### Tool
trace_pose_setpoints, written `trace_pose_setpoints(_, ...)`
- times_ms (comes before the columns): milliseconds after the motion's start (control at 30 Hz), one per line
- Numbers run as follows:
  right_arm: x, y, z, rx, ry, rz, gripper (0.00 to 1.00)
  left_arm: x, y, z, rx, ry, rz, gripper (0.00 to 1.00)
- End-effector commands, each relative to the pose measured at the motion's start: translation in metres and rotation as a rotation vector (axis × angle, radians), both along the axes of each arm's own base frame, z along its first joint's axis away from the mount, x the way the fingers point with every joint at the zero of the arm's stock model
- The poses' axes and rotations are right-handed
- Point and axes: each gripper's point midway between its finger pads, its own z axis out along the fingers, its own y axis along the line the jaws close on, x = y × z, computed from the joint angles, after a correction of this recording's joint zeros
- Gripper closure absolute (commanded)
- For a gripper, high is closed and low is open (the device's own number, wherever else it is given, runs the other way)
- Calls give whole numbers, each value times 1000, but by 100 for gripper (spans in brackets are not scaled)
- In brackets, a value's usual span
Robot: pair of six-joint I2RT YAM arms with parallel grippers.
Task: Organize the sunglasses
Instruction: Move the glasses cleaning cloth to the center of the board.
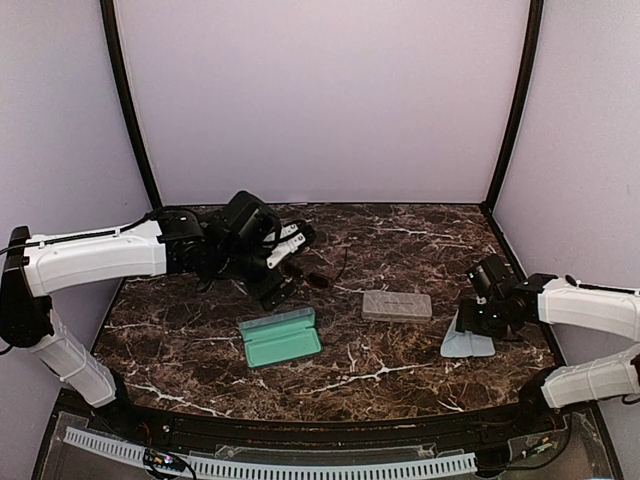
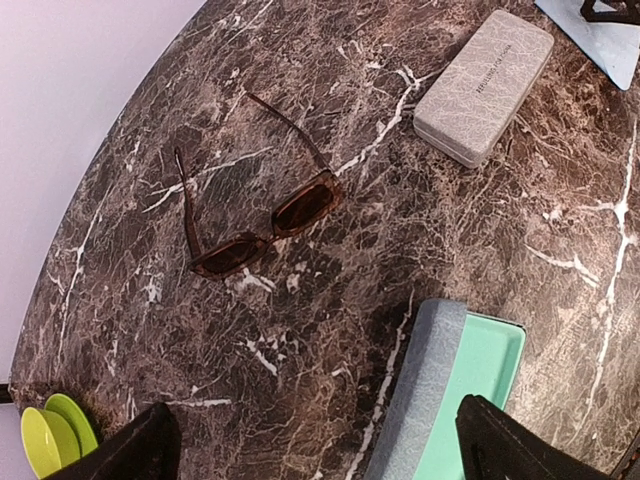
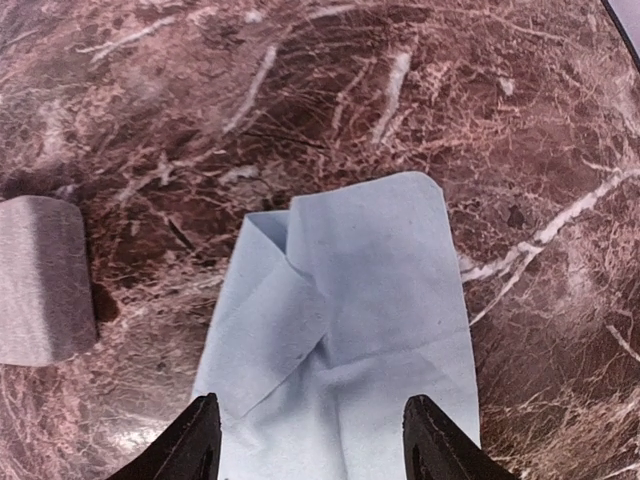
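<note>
One sunglasses pair (image 2: pixel 265 225) unfolded, grey case (image 2: pixel 483 85) apart

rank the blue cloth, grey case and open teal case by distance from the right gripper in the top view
1. light-blue cloth, directly under the right gripper
2. closed grey case, to its left, mid-table
3. open teal-lined case, farther left, nearer the front edge

Bare table (image 2: pixel 130 330) surrounds the sunglasses (image 2: pixel 262 225), leaving room to come down on them from above. The open case (image 2: pixel 425 380) stands near on one side and the closed case (image 2: pixel 484 85) about as near on another. The creased cloth (image 3: pixel 340 330) lies low near that closed case.
</note>
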Motion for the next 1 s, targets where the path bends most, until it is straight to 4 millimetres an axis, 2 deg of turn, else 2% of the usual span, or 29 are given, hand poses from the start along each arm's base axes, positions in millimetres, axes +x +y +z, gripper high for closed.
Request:
trace_pose_setpoints(0,3,5,-15,47,17,-1,38,-4,-3,5,-73,-4,6,1)
trace_pose_setpoints(167,4,20,-30,89,65,50,48,-6,-3,0,-68,9,3,1)
trace_pose_setpoints(400,-5,28,-44,89,115,92,62,-7,-2,-3,-62,17,1,1)
trace_pose_setpoints(533,-20,52,-49,79,153,173,64,-7,-2,-7,-45,17,1,1)
trace_pose_setpoints(700,-49,95,-51,73,191,330,66,-6,1,-10,-25,20,8,1)
trace_pose_setpoints(967,-84,201,-31,111,166,732,71,-5,4,-14,-23,22,39,1)
